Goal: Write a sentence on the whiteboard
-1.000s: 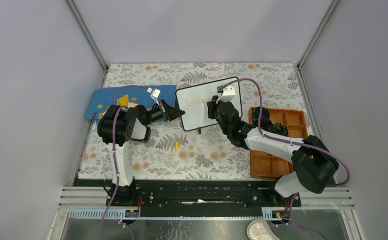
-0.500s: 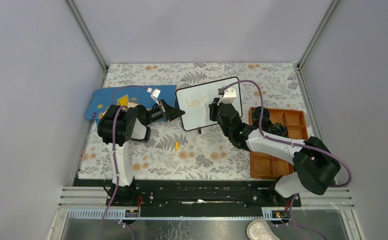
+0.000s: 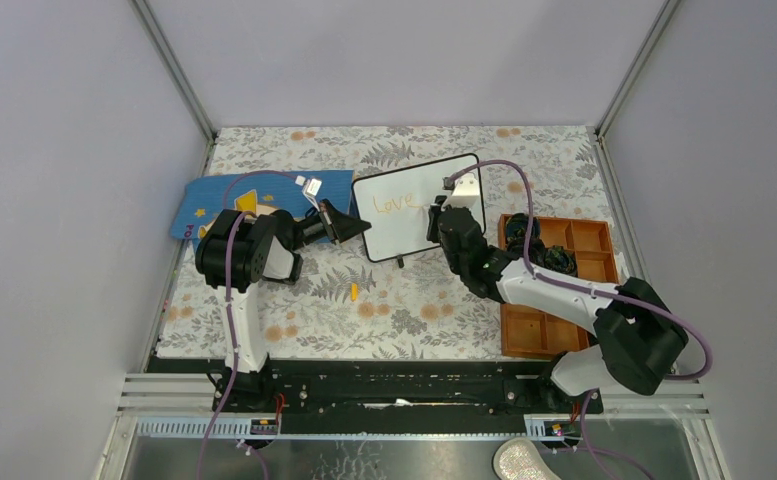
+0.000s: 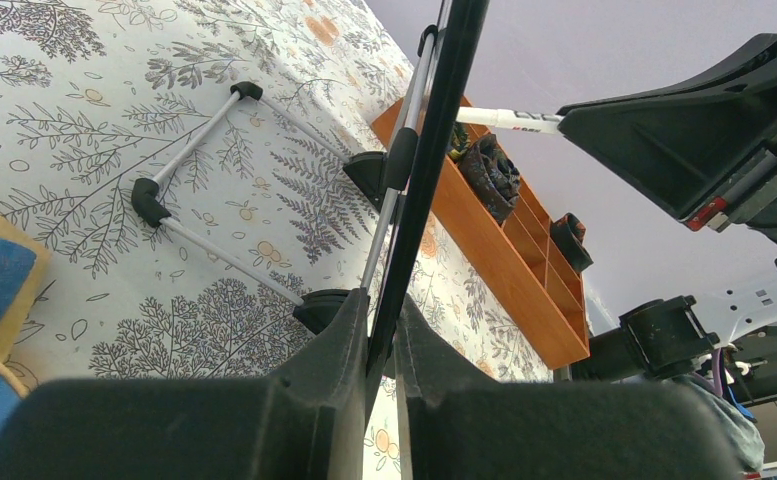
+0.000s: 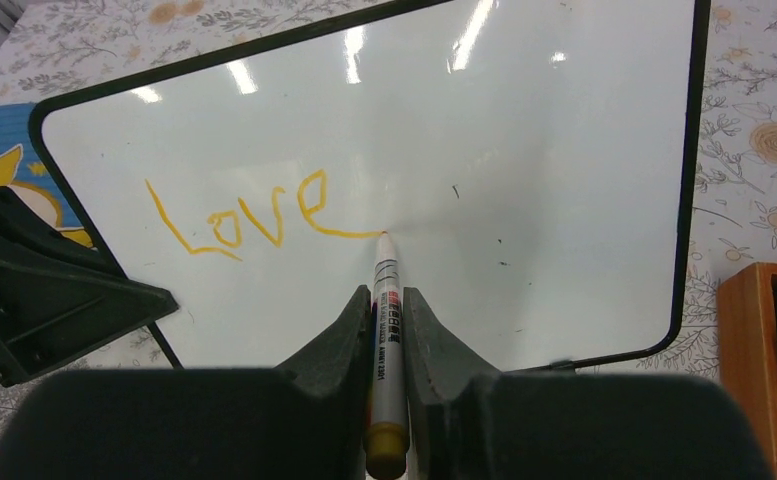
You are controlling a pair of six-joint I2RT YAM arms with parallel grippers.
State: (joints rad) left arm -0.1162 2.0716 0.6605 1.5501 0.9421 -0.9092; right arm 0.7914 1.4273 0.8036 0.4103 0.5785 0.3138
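Observation:
The whiteboard (image 3: 404,225) stands tilted on the floral table, its glossy face filling the right wrist view (image 5: 524,150). Of the sentence, only the orange word "Love" (image 5: 244,215) shows on it, also seen from above (image 3: 396,203). My right gripper (image 5: 387,295) is shut on a white marker (image 5: 385,320) with a yellow end. The marker's tip touches the board at the tail of the "e". My left gripper (image 4: 382,310) is shut on the whiteboard's black left edge (image 4: 434,130), about midway along it in the top view (image 3: 359,228).
An orange compartment tray (image 3: 534,330) with dark items lies right of the board. A blue mat (image 3: 214,195) lies under my left arm. A small orange cap (image 3: 354,291) rests on the table before the board. The board's wire stand (image 4: 194,150) reaches behind it. Grey walls enclose the table.
My right gripper has slid rightward along the board with the marker, and the "e" of "Love" now shows complete. The left gripper and board have not moved.

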